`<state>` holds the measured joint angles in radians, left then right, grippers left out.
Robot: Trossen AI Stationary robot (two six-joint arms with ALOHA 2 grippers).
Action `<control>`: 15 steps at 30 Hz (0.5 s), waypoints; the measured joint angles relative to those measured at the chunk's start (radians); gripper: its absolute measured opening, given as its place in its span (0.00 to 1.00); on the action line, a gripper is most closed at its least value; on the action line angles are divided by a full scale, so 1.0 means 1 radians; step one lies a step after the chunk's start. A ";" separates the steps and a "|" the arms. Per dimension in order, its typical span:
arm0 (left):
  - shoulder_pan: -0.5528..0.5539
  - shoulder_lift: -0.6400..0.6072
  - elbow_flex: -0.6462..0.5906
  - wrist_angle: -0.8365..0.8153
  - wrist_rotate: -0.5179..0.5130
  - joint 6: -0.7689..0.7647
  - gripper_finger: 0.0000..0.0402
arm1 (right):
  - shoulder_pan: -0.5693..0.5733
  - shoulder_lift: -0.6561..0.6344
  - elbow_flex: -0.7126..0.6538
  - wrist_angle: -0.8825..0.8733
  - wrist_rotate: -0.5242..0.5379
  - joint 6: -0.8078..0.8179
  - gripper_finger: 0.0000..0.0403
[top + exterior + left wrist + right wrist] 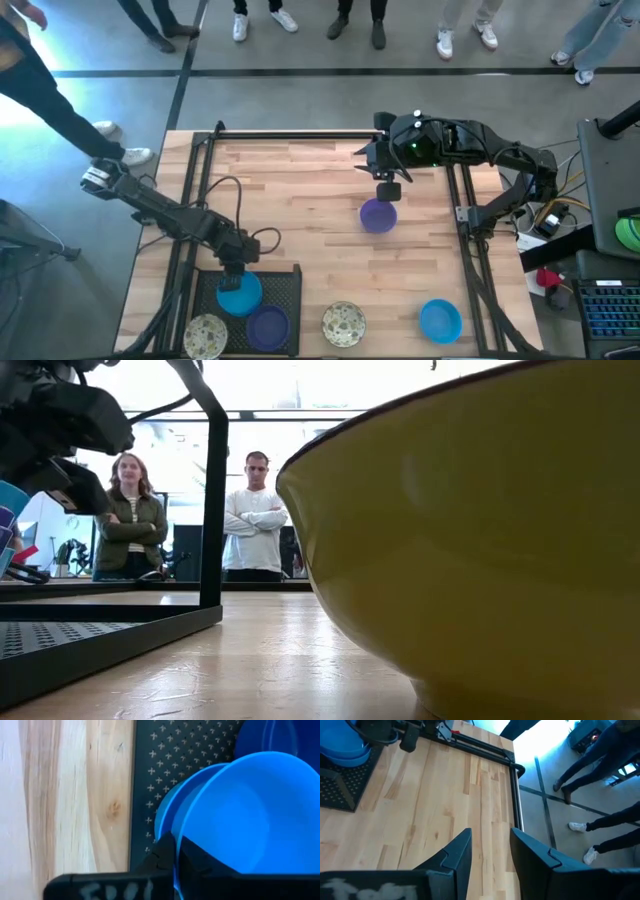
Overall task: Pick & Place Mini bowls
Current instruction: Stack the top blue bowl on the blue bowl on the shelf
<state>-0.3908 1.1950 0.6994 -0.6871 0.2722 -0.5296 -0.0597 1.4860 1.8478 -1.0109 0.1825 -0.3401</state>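
A bright blue mini bowl (240, 296) sits over the black perforated tray (288, 284) at the near left, with my left gripper (235, 272) shut on it. A second blue rim (165, 815) shows right beneath it. On the tray also lie a dark purple bowl (268, 326) and a speckled cream bowl (205, 336). On the bare wood are another speckled bowl (343, 322), a blue bowl (440, 320) and a purple bowl (378, 215). My right gripper (388, 190) hangs open above the purple bowl, touching nothing. My left gripper holds the bright blue bowl by its rim (176, 872), pinched with one finger inside the bowl and one outside. The fingers come slanting down from above. Whether the bowl rests on the blue rim beneath it, I cannot tell.
A black frame (300, 136) runs along the table's far and side edges. People stand beyond the far edge (255, 510). A yellowish bowl (480, 540) right at the low camera blocks most of that view. Bare wood (300, 210) lies between the tray and the purple bowl.
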 joint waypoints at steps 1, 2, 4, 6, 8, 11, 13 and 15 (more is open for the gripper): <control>0.000 0.000 0.000 0.007 0.000 0.001 0.03 | 0.000 0.000 0.000 0.000 0.000 0.000 0.32; 0.000 0.000 0.000 0.011 0.000 0.001 0.05 | 0.000 0.000 0.000 0.000 0.000 0.000 0.32; 0.000 0.000 0.000 0.019 0.000 0.003 0.08 | 0.000 0.000 0.000 0.000 0.000 0.000 0.32; 0.000 0.000 0.000 0.027 0.000 0.004 0.12 | 0.000 0.000 0.000 0.000 0.000 0.001 0.32; 0.000 0.000 0.000 0.025 0.000 0.005 0.16 | 0.000 0.000 0.000 0.000 0.001 0.001 0.32; 0.000 0.000 0.001 0.025 0.002 0.009 0.20 | 0.000 0.000 0.000 0.000 0.001 0.001 0.32; 0.000 0.000 0.005 0.026 0.008 0.004 0.21 | 0.000 0.000 0.000 0.000 0.001 0.001 0.32; 0.000 0.000 0.013 0.025 0.011 -0.006 0.22 | 0.000 0.000 0.000 0.000 0.001 0.001 0.32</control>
<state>-0.3908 1.1950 0.7123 -0.6617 0.2834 -0.5354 -0.0593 1.4860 1.8477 -1.0111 0.1835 -0.3395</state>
